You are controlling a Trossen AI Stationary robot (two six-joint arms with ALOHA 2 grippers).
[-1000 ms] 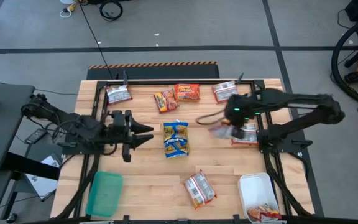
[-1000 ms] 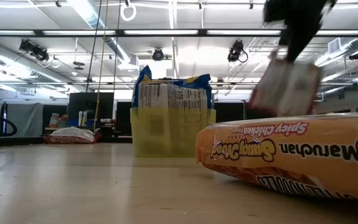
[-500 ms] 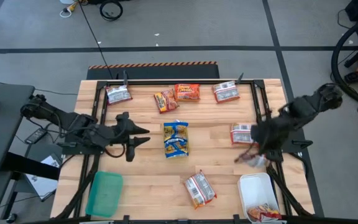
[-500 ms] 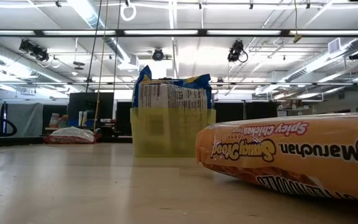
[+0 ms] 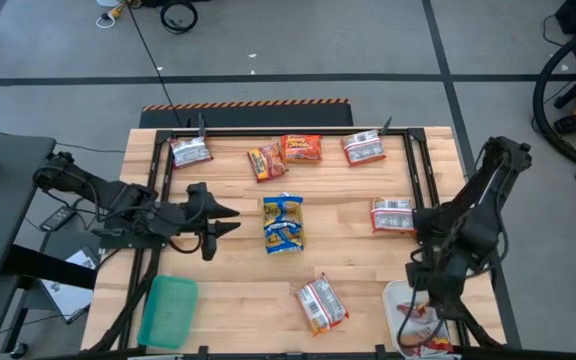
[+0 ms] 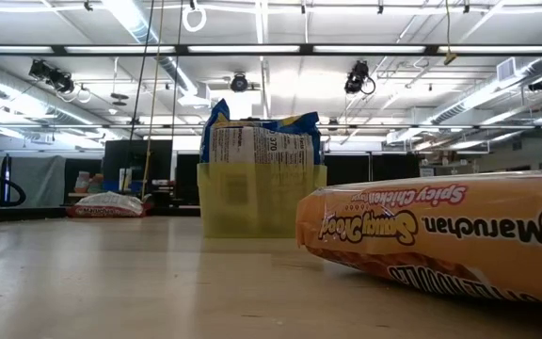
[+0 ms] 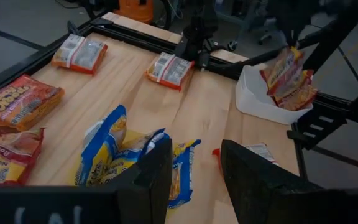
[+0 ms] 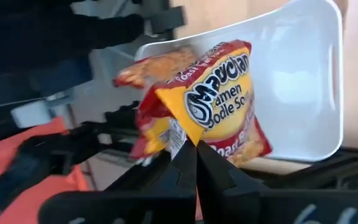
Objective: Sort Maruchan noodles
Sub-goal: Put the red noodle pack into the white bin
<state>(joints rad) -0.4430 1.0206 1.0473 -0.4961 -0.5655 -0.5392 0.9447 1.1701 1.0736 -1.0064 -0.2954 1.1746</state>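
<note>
My right gripper (image 5: 415, 318) is at the near right, shut on a red-and-yellow Maruchan noodle packet (image 8: 219, 93) that hangs over the white tray (image 5: 396, 300). Another red packet (image 8: 143, 70) lies behind it in that tray. My left gripper (image 5: 226, 216) hovers open at the left. It points at a yellow tray (image 6: 262, 202) of blue-and-yellow packets (image 5: 283, 222) in mid table. Orange-red packets (image 5: 301, 149) and silver-white ones (image 5: 364, 147) lie flat along the far side. My right gripper pinches the packet's upper edge (image 8: 180, 135) between its two shut fingers. The fingers slant down from above. The packet (image 7: 289, 78) hangs below them over the white tray; whether its lower end touches the tray I cannot tell.
A green tray (image 5: 168, 310) lies at the near left. Silver-white packets lie at the right (image 5: 393, 215), near middle (image 5: 321, 303) and far left (image 5: 190, 151). A black frame (image 5: 268, 130) borders the wooden top. An orange packet (image 6: 440, 235) fills the low view's right.
My right gripper has swung from mid table toward the near right corner, carrying the packet clear of the table to above the white tray. My left gripper has tipped downward and stays open.
</note>
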